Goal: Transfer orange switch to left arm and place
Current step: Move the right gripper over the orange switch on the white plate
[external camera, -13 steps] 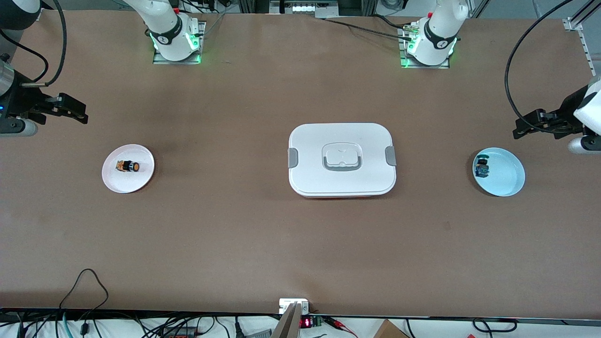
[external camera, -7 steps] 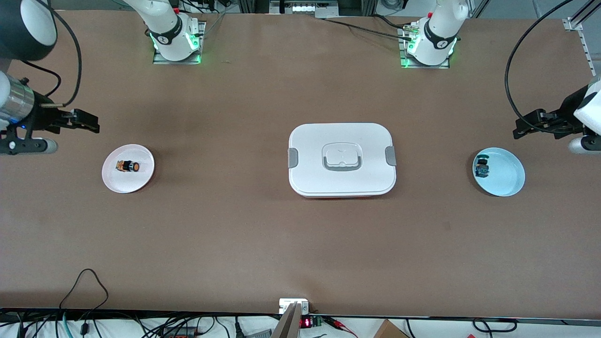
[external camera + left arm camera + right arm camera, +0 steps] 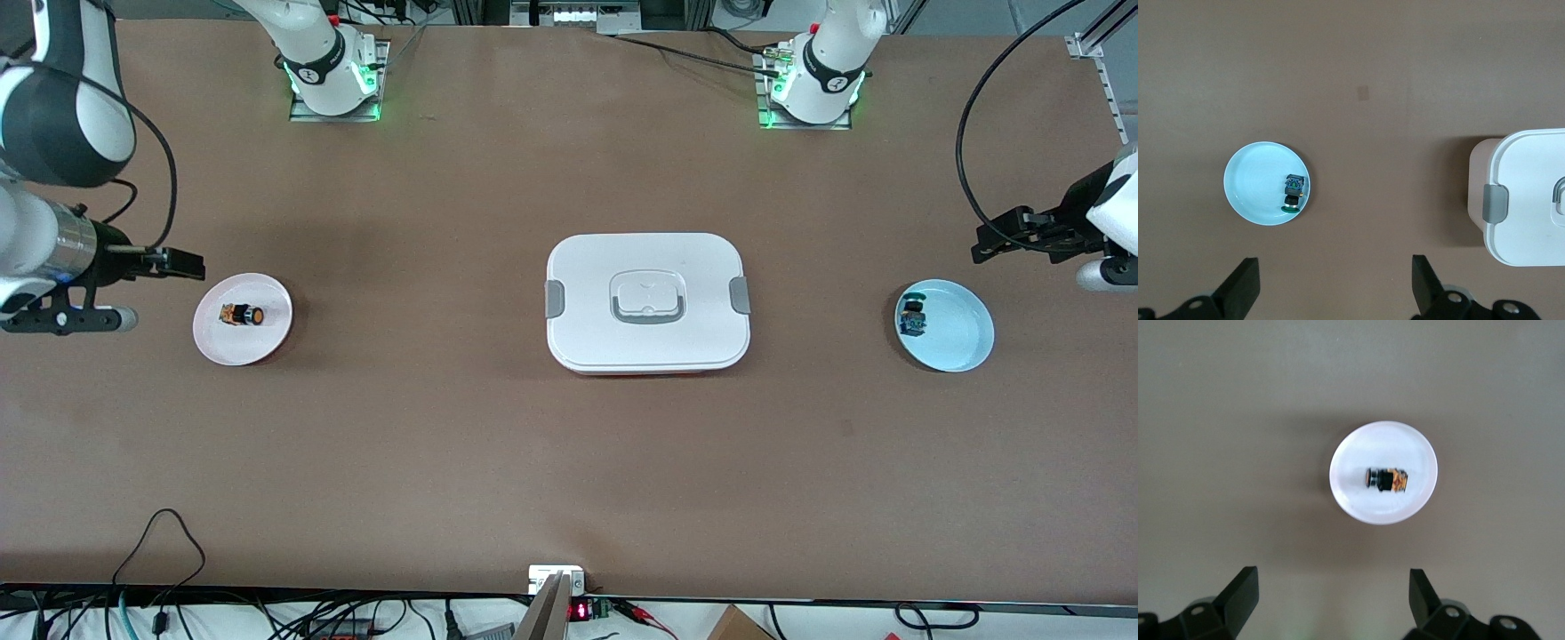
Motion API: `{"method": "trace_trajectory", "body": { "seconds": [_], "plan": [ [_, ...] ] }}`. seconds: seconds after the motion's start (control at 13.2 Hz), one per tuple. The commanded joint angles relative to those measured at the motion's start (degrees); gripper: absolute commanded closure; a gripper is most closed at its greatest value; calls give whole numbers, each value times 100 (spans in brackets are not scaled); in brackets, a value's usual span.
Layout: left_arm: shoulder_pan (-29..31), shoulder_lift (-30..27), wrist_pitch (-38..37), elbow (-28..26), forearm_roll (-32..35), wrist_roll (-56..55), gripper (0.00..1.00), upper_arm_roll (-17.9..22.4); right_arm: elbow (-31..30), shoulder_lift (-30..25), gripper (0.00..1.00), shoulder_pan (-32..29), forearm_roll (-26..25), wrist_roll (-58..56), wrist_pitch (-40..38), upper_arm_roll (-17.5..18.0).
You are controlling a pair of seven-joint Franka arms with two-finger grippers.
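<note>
Orange switch (image 3: 243, 315) lies on its side on a small white plate (image 3: 267, 342) toward the right arm's end of the bench (image 3: 444, 444). The right claw (image 3: 182, 264) hangs in the air beside that plate, farther out toward the bench end, with its jaws spread wide and nothing between them; in the right wrist view the switch (image 3: 1385, 480) and plate (image 3: 1358, 453) sit clear of the two black fingers (image 3: 1238, 590). The box (image 3: 647, 302) stands closed in the middle of the bench, well apart from both plates. Toward the left arm's end a pale blue plate (image 3: 965, 342) carries a small blue-and-green switch (image 3: 912, 318). The left claw (image 3: 1000, 238) waits above the bench near that plate, jaws wide open and empty
</note>
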Motion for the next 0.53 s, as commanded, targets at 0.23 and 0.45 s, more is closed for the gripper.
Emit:
{"method": "trace_trajectory", "body": {
  "seconds": [0.23, 0.45],
  "plan": [
    [16, 53, -125, 156, -67, -25, 0, 7, 14, 484, 0, -342, 5, -84, 342, 25],
    [16, 44, -125, 156, -67, -25, 0, 7, -608, 537, 0, -554, 5, -478, 1017, 25]
  ]
}}
